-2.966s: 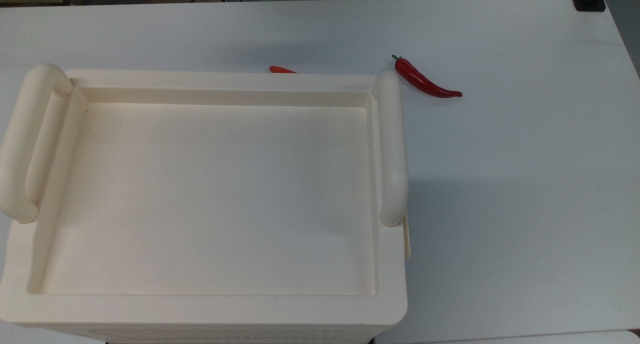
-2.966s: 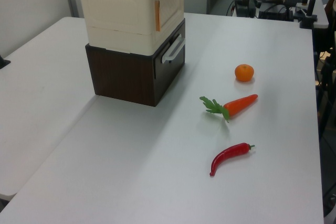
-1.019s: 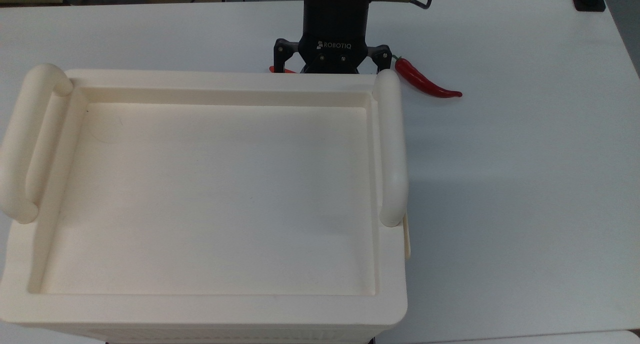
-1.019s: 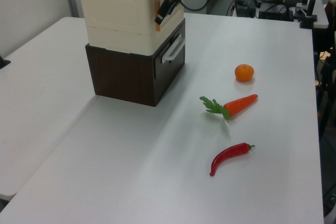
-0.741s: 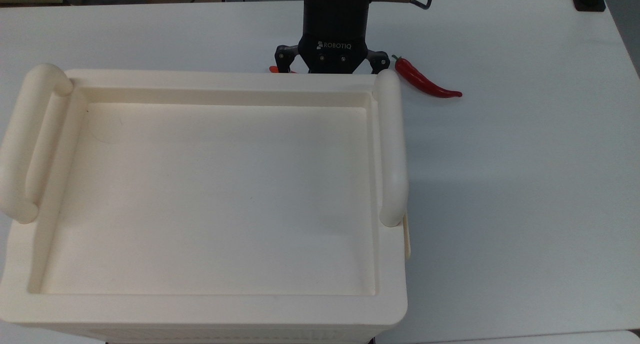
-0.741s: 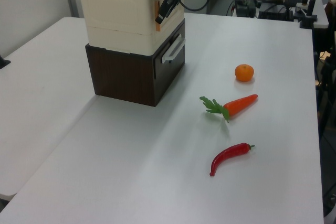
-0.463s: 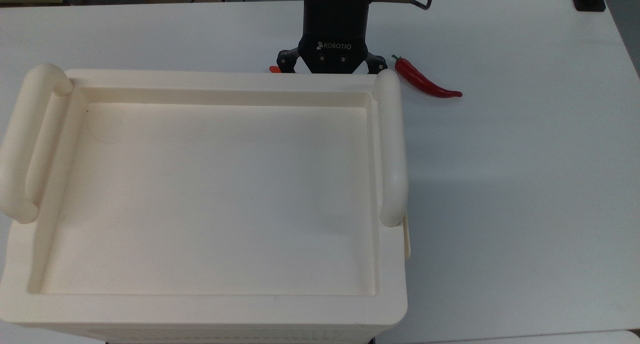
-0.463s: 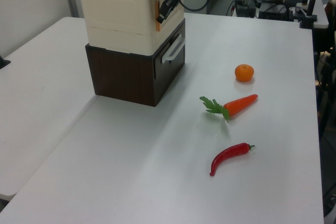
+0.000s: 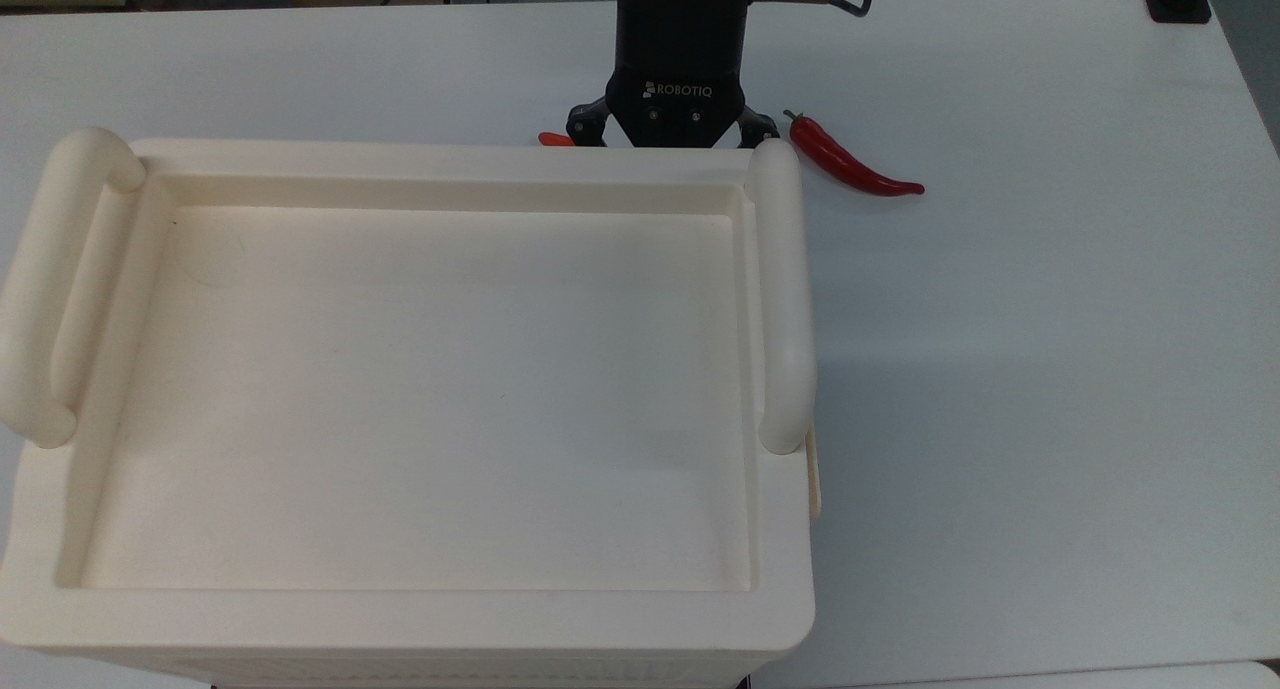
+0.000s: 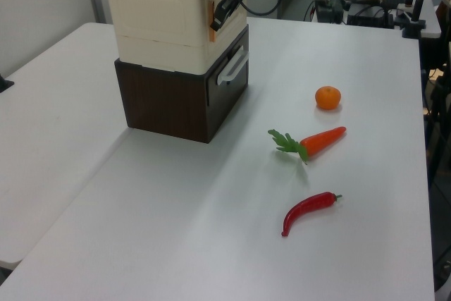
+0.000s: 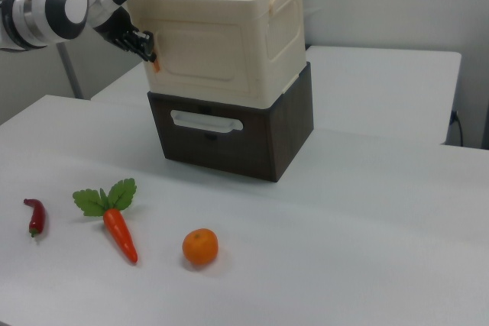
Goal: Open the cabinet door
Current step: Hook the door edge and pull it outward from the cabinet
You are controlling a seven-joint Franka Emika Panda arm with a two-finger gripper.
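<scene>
end effector (image 11: pixel 147 46) at the cabinet door's (image 11: pixel 206 55) orange tab (image 10: pixel 211 20), whether clamped or apart i cannot tell; pull outward along the hinge arc, slowly.

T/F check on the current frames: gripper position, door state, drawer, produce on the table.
1. The gripper is at the orange tab on the cabinet door edge. True.
2. The cabinet door is swung wide open. False: it sits flush in the cream cabinet.
3. The dark lower drawer has a white handle. True.
4. The orange sits on the cabinet's top. False: it lies on the table, near the carrot.
5. Two chili peppers lie on the table. False: one, the chili.
</scene>
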